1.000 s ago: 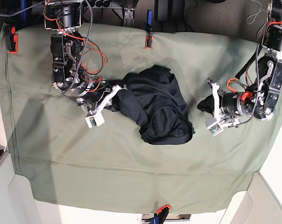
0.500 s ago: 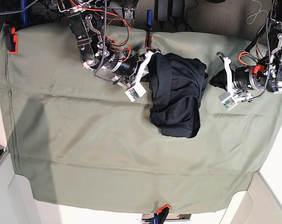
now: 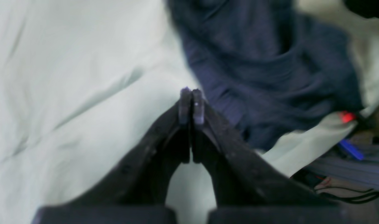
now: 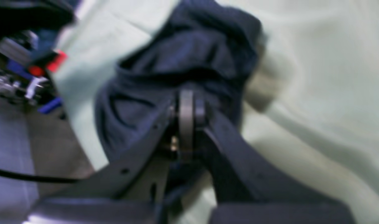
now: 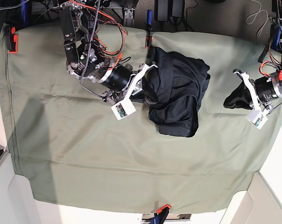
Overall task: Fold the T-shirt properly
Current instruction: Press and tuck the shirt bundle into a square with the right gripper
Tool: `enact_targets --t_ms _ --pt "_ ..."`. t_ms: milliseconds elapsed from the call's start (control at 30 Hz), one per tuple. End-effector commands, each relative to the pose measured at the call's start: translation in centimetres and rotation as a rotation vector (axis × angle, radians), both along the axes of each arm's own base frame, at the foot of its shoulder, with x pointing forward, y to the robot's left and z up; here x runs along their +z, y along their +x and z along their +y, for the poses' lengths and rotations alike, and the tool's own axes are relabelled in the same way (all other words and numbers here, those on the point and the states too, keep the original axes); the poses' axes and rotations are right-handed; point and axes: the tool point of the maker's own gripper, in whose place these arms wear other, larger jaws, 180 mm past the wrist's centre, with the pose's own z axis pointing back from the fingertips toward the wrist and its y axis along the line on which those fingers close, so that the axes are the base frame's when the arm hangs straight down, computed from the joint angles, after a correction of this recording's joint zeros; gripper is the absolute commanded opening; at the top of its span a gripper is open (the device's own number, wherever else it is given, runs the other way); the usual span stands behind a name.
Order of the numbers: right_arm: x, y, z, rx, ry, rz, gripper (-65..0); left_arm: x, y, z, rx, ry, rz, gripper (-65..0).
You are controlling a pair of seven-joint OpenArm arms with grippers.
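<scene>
The dark navy T-shirt point(image 5: 178, 91) lies bunched in a heap at the back middle of the olive-green table cover point(image 5: 85, 154). My right gripper point(image 5: 148, 94) is at the heap's left edge. In the right wrist view this gripper point(image 4: 187, 104) is shut and empty above the T-shirt point(image 4: 189, 53). My left gripper point(image 5: 227, 103) is shut and empty, apart from the heap on its right side. In the left wrist view its closed tips point(image 3: 191, 93) hover over bare cover, with the T-shirt point(image 3: 264, 74) just beyond them.
Red clamps hold the cover at the back middle point(image 5: 149, 42), the back left corner point(image 5: 12, 39) and the front edge point(image 5: 162, 208). Cables and stands run behind the back edge. The cover's right edge is close to my left arm.
The right gripper dragged the T-shirt from the table's middle toward the back edge, then rose clear of the heap, empty. The left gripper withdrew to the right, still shut.
</scene>
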Motion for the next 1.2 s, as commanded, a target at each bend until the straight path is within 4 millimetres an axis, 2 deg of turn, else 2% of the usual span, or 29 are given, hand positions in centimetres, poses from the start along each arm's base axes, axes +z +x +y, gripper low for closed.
enact_targets --t_ms 0,100,133,267,367,500,600,667,733,800,967,1167 --pt "3.0 1.0 1.4 0.007 0.079 -0.068 -65.0 1.5 0.6 -0.5 -0.017 -0.015 -0.052 -65.0" --pt "4.9 1.6 3.3 0.038 0.130 -0.116 -65.0 1.0 0.4 -2.2 -0.017 -0.072 -0.053 -65.0" --pt "4.9 1.8 3.8 0.051 0.125 -0.130 -65.0 0.5 0.3 -2.8 -0.017 -0.087 -0.044 -65.0" --pt "2.6 2.9 6.1 0.136 0.027 -0.133 -65.0 -1.9 -0.1 -4.1 -0.010 -0.121 -0.001 -65.0" --pt "0.2 4.4 7.0 0.154 -0.027 -0.137 -65.0 -4.5 -0.4 -4.1 0.009 -0.104 0.040 -65.0" --pt "-3.7 6.6 6.3 0.159 -0.139 -0.095 -65.0 -8.4 -0.9 -4.0 0.028 -0.069 0.092 -65.0" --pt "-6.5 8.0 5.0 0.170 -0.251 -0.058 -65.0 -11.1 -1.1 -2.5 0.069 -0.030 0.126 -65.0" --pt "-7.4 8.7 4.4 0.170 -0.285 -0.041 -65.0 -12.4 -1.6 -1.5 0.100 -0.027 0.161 -65.0" --pt "-7.5 8.9 4.2 0.165 -0.287 -0.036 -65.0 -13.0 -2.0 -1.1 0.110 -0.021 0.184 -65.0" --pt "-7.0 9.0 4.3 0.158 -0.267 -0.037 -65.0 -12.8 -1.9 -1.0 0.114 -0.028 0.180 -65.0" --pt "-5.3 9.1 4.9 0.152 -0.223 -0.067 -65.0 -9.7 -0.5 -0.9 0.138 -0.085 0.120 -65.0" --pt "-0.8 8.3 5.7 0.127 -0.156 -0.176 -65.0 -4.6 0.8 0.5 0.178 -0.132 0.031 -65.0"
